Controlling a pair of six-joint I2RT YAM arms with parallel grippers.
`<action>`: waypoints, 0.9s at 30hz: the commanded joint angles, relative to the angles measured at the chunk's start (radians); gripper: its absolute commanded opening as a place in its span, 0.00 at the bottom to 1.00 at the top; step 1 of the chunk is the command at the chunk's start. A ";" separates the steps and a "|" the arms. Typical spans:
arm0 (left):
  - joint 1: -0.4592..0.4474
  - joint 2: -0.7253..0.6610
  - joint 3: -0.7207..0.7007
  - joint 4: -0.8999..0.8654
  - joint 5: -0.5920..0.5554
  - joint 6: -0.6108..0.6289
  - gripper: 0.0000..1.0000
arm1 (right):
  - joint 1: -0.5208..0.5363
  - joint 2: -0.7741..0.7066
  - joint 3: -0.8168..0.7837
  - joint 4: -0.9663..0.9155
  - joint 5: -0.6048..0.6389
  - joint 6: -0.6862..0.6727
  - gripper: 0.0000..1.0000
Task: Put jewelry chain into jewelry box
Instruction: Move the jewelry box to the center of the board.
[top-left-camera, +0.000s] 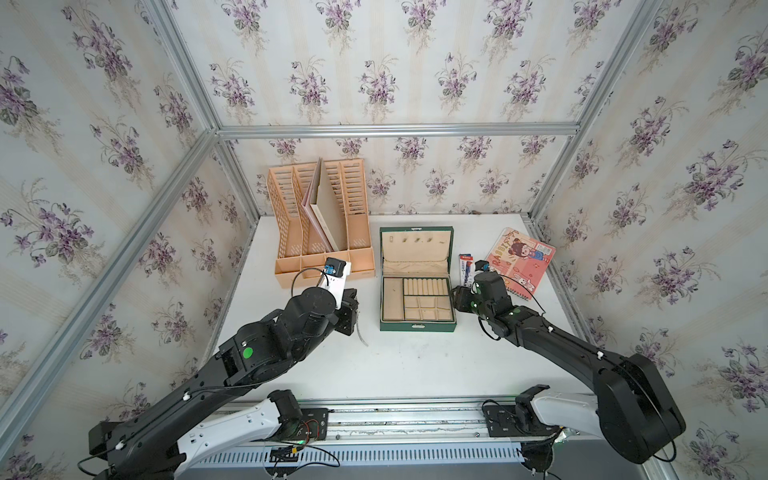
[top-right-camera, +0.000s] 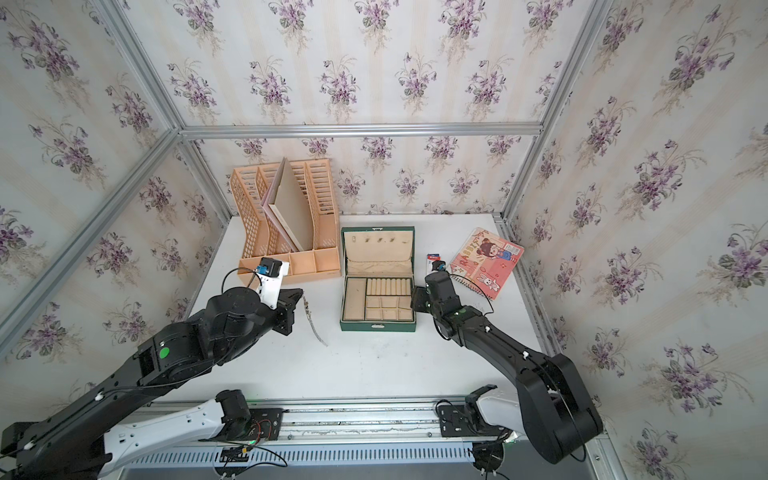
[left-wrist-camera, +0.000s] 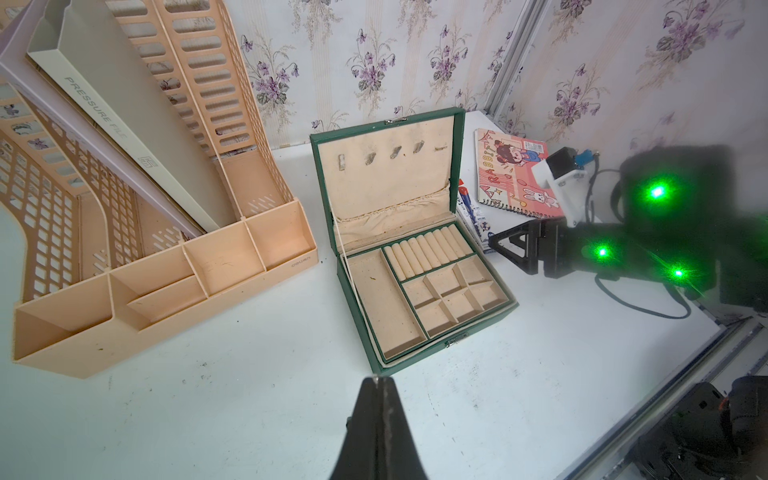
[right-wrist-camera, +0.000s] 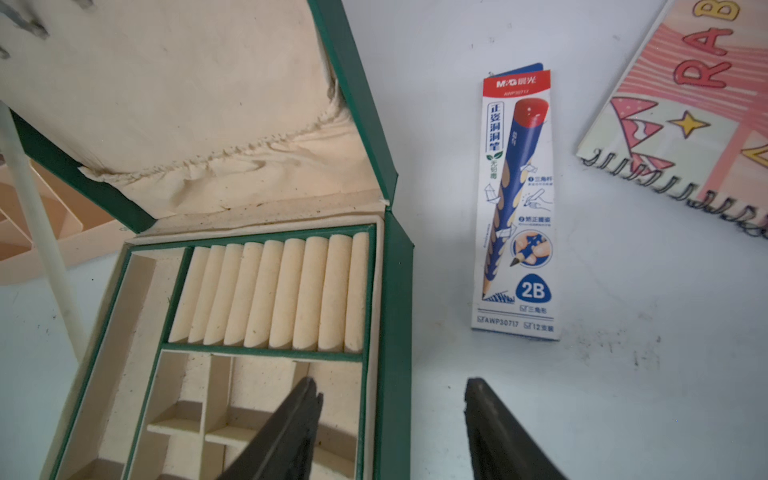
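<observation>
Firmly shut, the left gripper (left-wrist-camera: 376, 385) pinches the upper end of the chain (top-right-camera: 313, 322), which hangs from its tips toward the table (top-left-camera: 415, 365); whether the lower end touches the surface I cannot tell. Just to this gripper's right stands the open box (top-left-camera: 399, 327), so the chain is outside it, near its left wall. Ahead of the gripper, slightly to its left, sits the organizer (top-left-camera: 291, 276) with 2 folders (top-left-camera: 330, 216) leaning inside. On the box's other side the right gripper (right-wrist-camera: 390, 386) has its fingers apart and holds nothing: 1 finger is over the box's lined inside, the other over the table, with the box's right wall between them. Ahead of this gripper lies a pencil pack (right-wrist-camera: 515, 208); farther ahead and to its right lies a notebook (right-wrist-camera: 685, 124).
</observation>
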 joint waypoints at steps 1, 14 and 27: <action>0.001 -0.002 -0.001 0.021 -0.016 -0.004 0.00 | 0.006 0.030 0.029 -0.065 -0.010 -0.007 0.58; 0.001 0.002 -0.016 0.031 -0.016 -0.010 0.00 | 0.033 0.215 0.058 -0.062 -0.074 -0.031 0.35; 0.001 -0.031 -0.020 0.026 -0.052 0.000 0.00 | 0.247 0.107 -0.030 -0.120 0.103 0.142 0.08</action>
